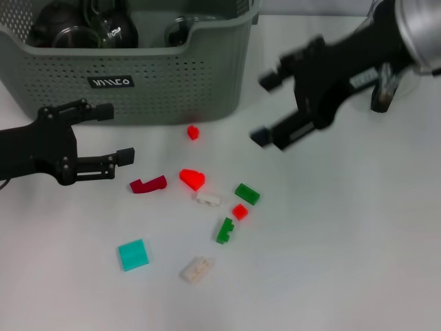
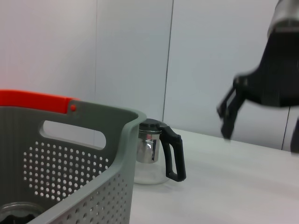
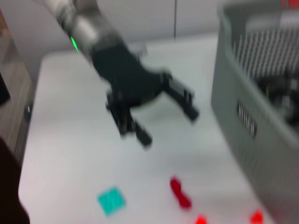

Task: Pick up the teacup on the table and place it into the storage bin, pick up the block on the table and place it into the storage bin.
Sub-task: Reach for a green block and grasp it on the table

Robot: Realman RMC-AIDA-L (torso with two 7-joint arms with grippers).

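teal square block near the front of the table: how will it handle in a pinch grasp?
The teal block looks rigid and probably light. It lies flat and low on the table, so it shouldn't roll or tip, but a top-down pinch has little height to grip and may slip.

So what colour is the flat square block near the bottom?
Turquoise; the square block shows best in the head view.

A white table (image 1: pixel 358 262) fills the head view from edge to edge, evenly lit. In the left wrist view, a pale panelled wall (image 2: pixel 131 56) with thin vertical seams spans the upper frame behind the tabletop.
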